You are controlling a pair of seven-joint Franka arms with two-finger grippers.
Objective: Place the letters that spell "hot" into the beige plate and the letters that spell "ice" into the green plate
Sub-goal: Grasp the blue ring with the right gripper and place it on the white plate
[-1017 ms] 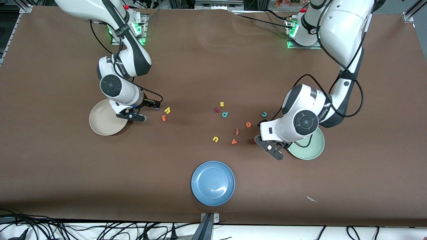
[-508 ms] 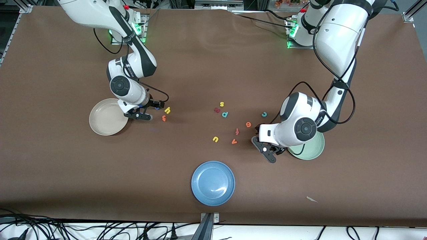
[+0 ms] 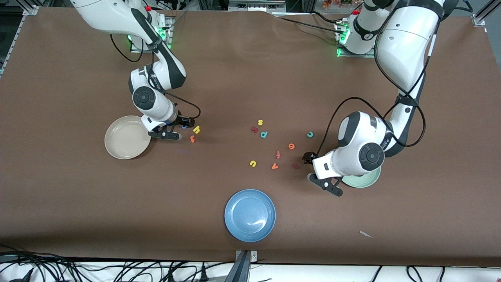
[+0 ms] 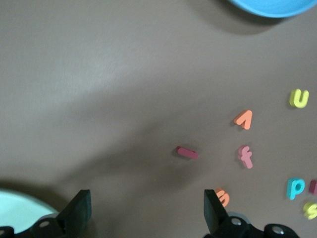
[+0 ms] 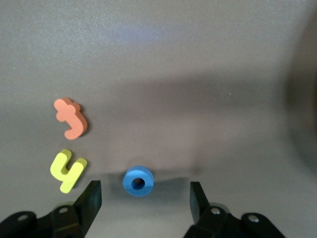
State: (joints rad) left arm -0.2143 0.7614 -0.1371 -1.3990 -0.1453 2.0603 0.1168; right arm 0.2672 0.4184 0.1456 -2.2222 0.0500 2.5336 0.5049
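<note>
- Nearest the front camera sits the blue plate [image 3: 250, 215], no part of the sorting; a letter dropped there would be a wrong placement.
- The left end effector [image 3: 318, 176] hangs low over the tabletop [image 3: 78, 203] just beside the green plate [image 3: 362, 181], fingers spread wide and empty. The plate is mostly covered by the arm, so nothing can be said of its contents.
- The maroon "i" [image 4: 187, 152] lies flat between and ahead of those fingers. It is thin and low, so fingers closing too high could skid over it or flick it toward the orange "v" [image 3: 274, 166] and red "f" [image 3: 278, 154].
- Farther off lie the orange "e" [image 3: 291, 146] and teal "c" [image 3: 310, 134]; the teal "d" [image 3: 264, 134] is an easy mix-up.
- The right end effector [image 3: 175, 129] is low beside the beige plate [image 3: 126, 137], fingers partly open around the blue "o" [image 5: 138, 181], not yet gripping it.
- The yellow "h" [image 5: 68, 170] and orange "t" [image 5: 71, 118] lie close by; one finger stands near the "h" and may nudge it on closing.
</note>
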